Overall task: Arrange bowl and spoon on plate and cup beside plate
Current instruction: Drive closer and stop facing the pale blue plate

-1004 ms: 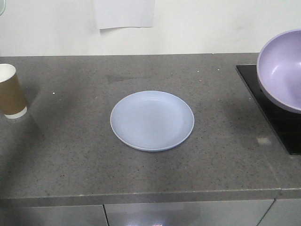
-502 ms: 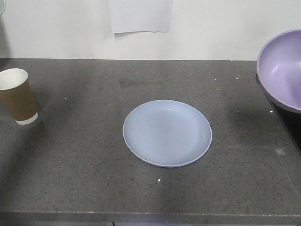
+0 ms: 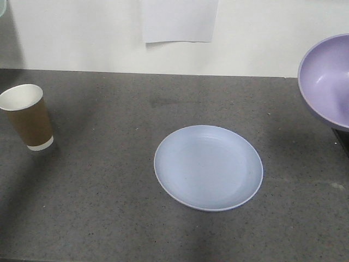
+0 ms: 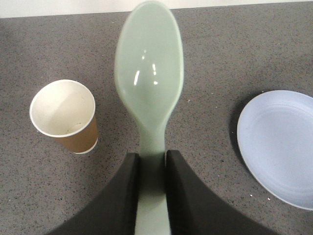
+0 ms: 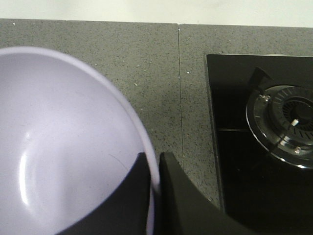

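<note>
The pale blue plate (image 3: 208,167) lies flat in the middle of the grey counter, and its edge shows at the right of the left wrist view as the plate (image 4: 283,147). The brown paper cup (image 3: 28,117) stands upright at the far left; from the left wrist the cup (image 4: 66,116) is below and to the left. My left gripper (image 4: 152,159) is shut on the handle of the mint-green spoon (image 4: 149,78), held above the counter. My right gripper (image 5: 154,164) is shut on the rim of the lilac bowl (image 5: 63,147), which hangs in the air at the right as the bowl (image 3: 327,82).
A black gas hob (image 5: 264,142) with a burner (image 5: 286,122) sits on the counter right of the bowl. A white sheet (image 3: 179,21) hangs on the back wall. The counter (image 3: 109,207) stretches between cup and plate.
The front view has shifted: plate and cup sit lower and further right in frame, and the counter's front edge has left the picture. The bowl keeps its place at the right edge.
</note>
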Motion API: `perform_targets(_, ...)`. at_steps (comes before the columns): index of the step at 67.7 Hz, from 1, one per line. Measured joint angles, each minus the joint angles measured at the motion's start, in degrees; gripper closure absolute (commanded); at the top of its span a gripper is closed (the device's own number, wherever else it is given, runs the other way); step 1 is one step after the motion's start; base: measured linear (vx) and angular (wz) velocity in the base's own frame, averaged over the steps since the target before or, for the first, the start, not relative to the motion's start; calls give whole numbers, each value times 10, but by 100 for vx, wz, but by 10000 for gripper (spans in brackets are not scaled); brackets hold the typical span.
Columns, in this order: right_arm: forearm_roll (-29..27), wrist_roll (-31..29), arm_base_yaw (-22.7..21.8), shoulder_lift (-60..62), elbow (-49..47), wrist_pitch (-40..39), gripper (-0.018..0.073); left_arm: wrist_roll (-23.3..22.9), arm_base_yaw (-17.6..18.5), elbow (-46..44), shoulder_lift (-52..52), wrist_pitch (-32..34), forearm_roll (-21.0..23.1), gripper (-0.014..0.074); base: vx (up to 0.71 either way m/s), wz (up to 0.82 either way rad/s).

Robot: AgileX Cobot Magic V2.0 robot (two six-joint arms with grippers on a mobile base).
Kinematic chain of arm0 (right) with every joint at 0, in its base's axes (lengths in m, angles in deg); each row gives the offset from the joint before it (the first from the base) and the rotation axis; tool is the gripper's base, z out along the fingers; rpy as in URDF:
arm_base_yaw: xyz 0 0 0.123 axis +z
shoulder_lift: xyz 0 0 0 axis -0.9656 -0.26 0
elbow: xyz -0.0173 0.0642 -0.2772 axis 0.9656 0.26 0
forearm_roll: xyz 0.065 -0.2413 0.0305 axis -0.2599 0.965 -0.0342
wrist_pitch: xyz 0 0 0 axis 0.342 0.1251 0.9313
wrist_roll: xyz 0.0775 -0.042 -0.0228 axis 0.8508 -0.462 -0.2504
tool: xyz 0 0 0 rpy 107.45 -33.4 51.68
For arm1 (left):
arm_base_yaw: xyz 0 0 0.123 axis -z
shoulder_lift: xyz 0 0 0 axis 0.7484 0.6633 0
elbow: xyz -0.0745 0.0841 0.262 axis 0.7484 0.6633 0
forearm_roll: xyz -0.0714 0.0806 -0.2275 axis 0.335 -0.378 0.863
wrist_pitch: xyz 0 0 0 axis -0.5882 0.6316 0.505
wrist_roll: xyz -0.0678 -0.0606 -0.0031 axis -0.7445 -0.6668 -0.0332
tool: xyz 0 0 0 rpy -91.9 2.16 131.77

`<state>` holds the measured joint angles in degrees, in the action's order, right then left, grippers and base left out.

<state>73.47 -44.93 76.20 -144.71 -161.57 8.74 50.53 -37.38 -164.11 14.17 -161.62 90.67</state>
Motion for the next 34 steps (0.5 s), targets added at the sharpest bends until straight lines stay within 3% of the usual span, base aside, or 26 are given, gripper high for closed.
perform_targets(34, 0, 0, 0, 0, 0, 0, 570, 0, 0, 0, 0, 0, 0, 603, 6, 5)
